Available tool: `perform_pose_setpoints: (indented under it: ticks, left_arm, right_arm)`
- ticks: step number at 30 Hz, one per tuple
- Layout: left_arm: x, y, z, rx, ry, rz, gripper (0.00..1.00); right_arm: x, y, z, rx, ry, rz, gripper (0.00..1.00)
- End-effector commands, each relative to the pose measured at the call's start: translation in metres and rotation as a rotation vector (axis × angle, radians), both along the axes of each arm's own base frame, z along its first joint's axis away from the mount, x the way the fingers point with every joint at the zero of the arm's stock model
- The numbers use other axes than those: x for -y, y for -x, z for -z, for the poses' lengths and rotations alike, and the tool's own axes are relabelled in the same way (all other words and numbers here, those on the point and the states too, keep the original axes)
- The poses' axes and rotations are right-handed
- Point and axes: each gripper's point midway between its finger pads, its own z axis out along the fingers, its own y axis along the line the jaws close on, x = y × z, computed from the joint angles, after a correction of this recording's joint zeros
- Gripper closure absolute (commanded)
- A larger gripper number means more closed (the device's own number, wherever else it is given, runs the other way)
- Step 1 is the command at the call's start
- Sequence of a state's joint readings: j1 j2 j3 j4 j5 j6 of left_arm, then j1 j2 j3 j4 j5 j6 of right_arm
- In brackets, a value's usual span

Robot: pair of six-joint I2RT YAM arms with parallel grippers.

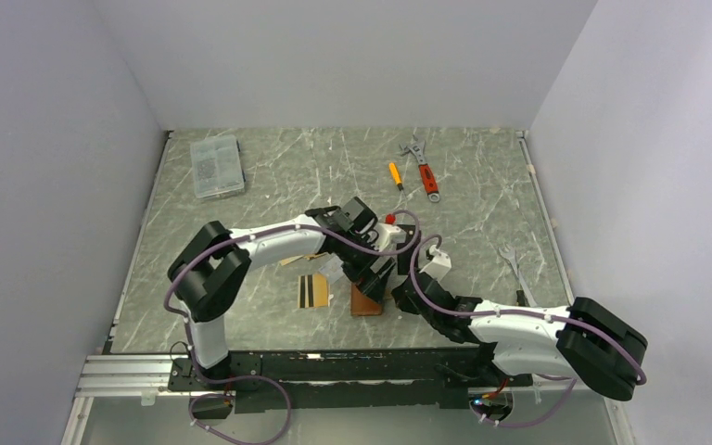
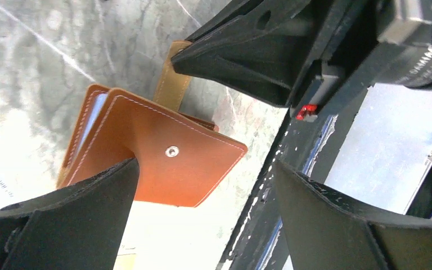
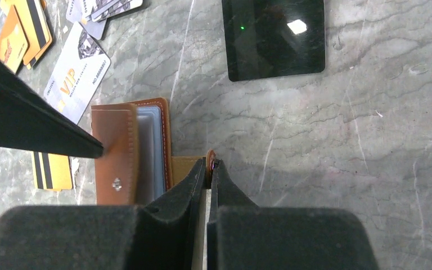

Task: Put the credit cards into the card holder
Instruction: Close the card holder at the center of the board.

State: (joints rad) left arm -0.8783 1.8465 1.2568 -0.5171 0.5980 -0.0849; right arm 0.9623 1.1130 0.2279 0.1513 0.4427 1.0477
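Card holder (image 3: 112, 140): tab pinched in right claw (image 3: 209, 164), shut tight.
Left claw (image 2: 205, 169): spread wide, empty, holder just ahead.

Tan card holder (image 3: 115, 146) ajar, credit cards (image 3: 76, 70) scattered beside

credit cards (image 1: 313, 291) on table (image 1: 287, 176), just left of card holder (image 1: 367, 301)

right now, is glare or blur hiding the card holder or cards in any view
left wrist: card holder sharp, area lower left of it blown out white; right wrist: white glint on the black panel, VIP card print readable; top external: even light, holder small and partly hidden
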Motion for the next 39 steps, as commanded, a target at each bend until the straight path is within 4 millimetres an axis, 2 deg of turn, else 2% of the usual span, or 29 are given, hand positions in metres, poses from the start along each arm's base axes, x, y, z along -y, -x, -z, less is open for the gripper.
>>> perform_pose_setpoints:
  ticks: [1,3,5,7,11,13,20,23,26,28,31,34,36,39]
  left_arm:
    - [-0.008,0.003,-0.031,0.108,0.086,0.107,0.11]
    - [-0.012,0.009,-0.027,0.152,0.062,0.154,0.26]
    - [-0.014,0.012,-0.021,0.21,0.018,0.189,0.48]
    - [-0.016,0.017,-0.017,0.259,-0.01,0.239,0.55]
    - [-0.017,0.022,-0.012,0.33,-0.032,0.29,0.51]
    - [-0.02,0.014,-0.007,0.375,-0.053,0.274,0.41]
    - [-0.024,-0.001,0.009,0.494,-0.106,0.263,0.27]
    - [-0.023,-0.01,0.015,0.519,-0.13,0.218,0.26]
    - [-0.021,-0.018,0.02,0.524,-0.159,0.159,0.3]
    - [-0.016,-0.017,0.02,0.505,-0.146,0.16,0.32]
    - [-0.009,-0.011,0.015,0.482,-0.12,0.185,0.31]
    - [-0.006,0.0,0.002,0.465,-0.074,0.267,0.27]
    - [-0.004,0.003,-0.012,0.464,-0.056,0.307,0.25]
    - [-0.001,-0.005,-0.039,0.517,-0.045,0.316,0.21]
  right_arm:
    - [-0.004,0.002,-0.002,-0.001,-0.015,-0.025,1.0]
    - [-0.004,0.001,-0.003,0.0,-0.022,-0.027,1.0]
    - [-0.004,0.0,-0.003,-0.003,-0.025,-0.026,1.0]
    - [-0.002,-0.002,-0.003,-0.005,-0.027,-0.022,1.0]
    - [-0.001,-0.001,-0.003,-0.013,-0.061,-0.02,1.0]
    - [-0.001,0.0,-0.001,-0.018,-0.077,-0.022,1.0]
    - [0.001,0.0,0.001,-0.035,-0.132,-0.015,1.0]
    - [0.002,0.002,0.001,-0.04,-0.159,-0.014,1.0]
    - [0.004,0.004,0.0,-0.03,-0.188,-0.019,1.0]
    - [0.005,0.005,-0.003,-0.021,-0.206,-0.022,1.0]
    - [0.006,0.005,-0.007,-0.01,-0.222,-0.023,1.0]
    - [0.006,0.003,-0.015,0.01,-0.233,-0.03,1.0]
    - [0.005,0.002,-0.023,0.036,-0.249,-0.041,1.0]
    - [0.008,0.002,-0.026,0.051,-0.256,-0.036,1.0]
